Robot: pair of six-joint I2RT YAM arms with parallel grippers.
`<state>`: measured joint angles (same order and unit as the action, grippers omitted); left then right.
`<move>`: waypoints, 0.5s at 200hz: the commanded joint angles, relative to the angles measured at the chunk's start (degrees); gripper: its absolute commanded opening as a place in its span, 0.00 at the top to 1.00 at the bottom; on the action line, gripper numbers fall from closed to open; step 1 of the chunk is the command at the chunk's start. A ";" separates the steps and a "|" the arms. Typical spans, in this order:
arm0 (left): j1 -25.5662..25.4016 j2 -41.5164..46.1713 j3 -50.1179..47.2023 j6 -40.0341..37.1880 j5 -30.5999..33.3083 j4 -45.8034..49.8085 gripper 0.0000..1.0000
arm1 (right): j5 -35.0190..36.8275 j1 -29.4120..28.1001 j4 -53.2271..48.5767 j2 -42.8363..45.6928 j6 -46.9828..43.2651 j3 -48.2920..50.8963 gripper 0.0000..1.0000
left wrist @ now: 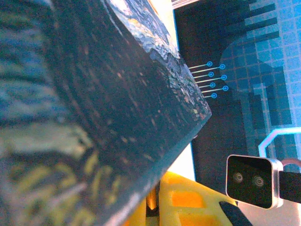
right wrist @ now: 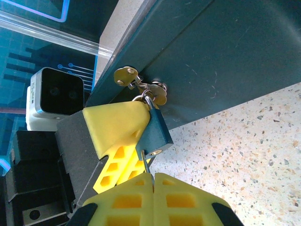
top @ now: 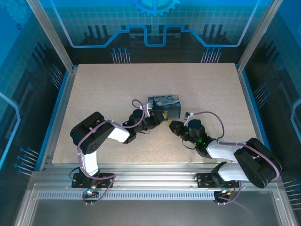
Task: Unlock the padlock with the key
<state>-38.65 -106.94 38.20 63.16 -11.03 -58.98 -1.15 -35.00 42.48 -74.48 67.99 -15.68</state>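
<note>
Under the padlock (right wrist: 156,134), right fingers (right wrist: 127,200) pinch the key (right wrist: 146,165) (mostly hidden).

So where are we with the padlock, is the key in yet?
Done: the key is in the keyhole of the padlock. In hand: the right gripper is shut on the key, and the left gripper grips the padlock. Left: the shackle looks closed through the hasp on the tin, so turning the key and freeing the shackle remain.

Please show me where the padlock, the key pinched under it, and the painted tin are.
padlock (right wrist: 156,129), right wrist view: flat side of its body.
key (right wrist: 146,165), right wrist view: thin metal blade below the padlock.
tin (right wrist: 221,52), right wrist view: its dark side wall.
</note>
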 commanded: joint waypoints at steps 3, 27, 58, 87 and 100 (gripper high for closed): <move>0.60 0.15 0.12 1.08 -0.93 -4.12 1.00 | 2.10 -1.12 0.21 1.04 0.54 1.70 1.00; 0.60 0.06 0.17 1.09 -0.91 -4.21 1.00 | 2.12 -1.07 0.06 1.46 0.55 1.94 1.00; 0.60 0.06 0.37 1.16 -1.01 -4.21 1.00 | 2.35 -1.09 -0.56 1.67 0.09 1.62 1.00; 0.60 -0.13 0.30 1.43 -1.13 -4.37 1.00 | 2.24 -1.12 -0.38 1.30 0.03 0.76 1.00; 0.62 -0.29 0.30 1.53 -1.24 -4.53 1.00 | 2.20 -1.11 -0.29 1.05 -0.09 0.33 1.00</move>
<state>-38.44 -106.94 38.20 63.68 -11.03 -59.42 -0.16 -35.20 41.98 -73.71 68.16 -14.28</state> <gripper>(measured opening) 0.102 0.061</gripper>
